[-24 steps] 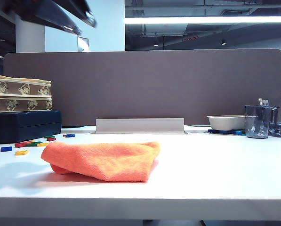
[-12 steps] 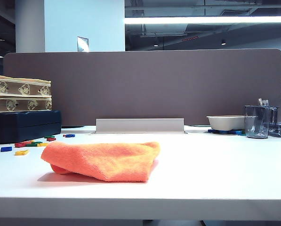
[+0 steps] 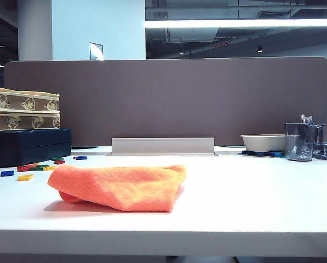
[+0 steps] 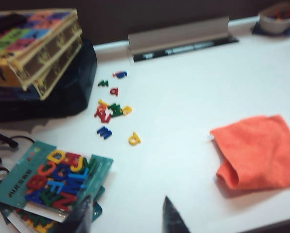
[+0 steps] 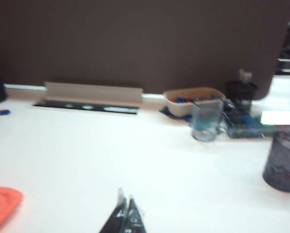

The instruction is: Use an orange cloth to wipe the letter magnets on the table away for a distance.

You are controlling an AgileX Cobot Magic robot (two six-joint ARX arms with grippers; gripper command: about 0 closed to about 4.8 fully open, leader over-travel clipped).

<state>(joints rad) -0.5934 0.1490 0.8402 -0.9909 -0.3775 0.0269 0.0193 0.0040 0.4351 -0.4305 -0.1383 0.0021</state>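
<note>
Orange cloth (image 3: 121,187), white table (image 3: 251,192), red/blue/yellow/green letter magnets (image 4: 113,108).

Neither arm shows in the exterior view. In the left wrist view, the left gripper (image 4: 127,218) hangs raised above the counter (image 4: 183,97), touching nothing. Only the dark tips of its fingers (image 4: 173,219) enter the picture, standing apart with a clear gap between them and nothing held. In the right wrist view, the right gripper (image 5: 125,216) also sits above the counter, pointing out across it. Its two dark fingers (image 5: 116,217) lie pressed together, tips meeting, with nothing between them. Both views are slightly blurred.
</note>
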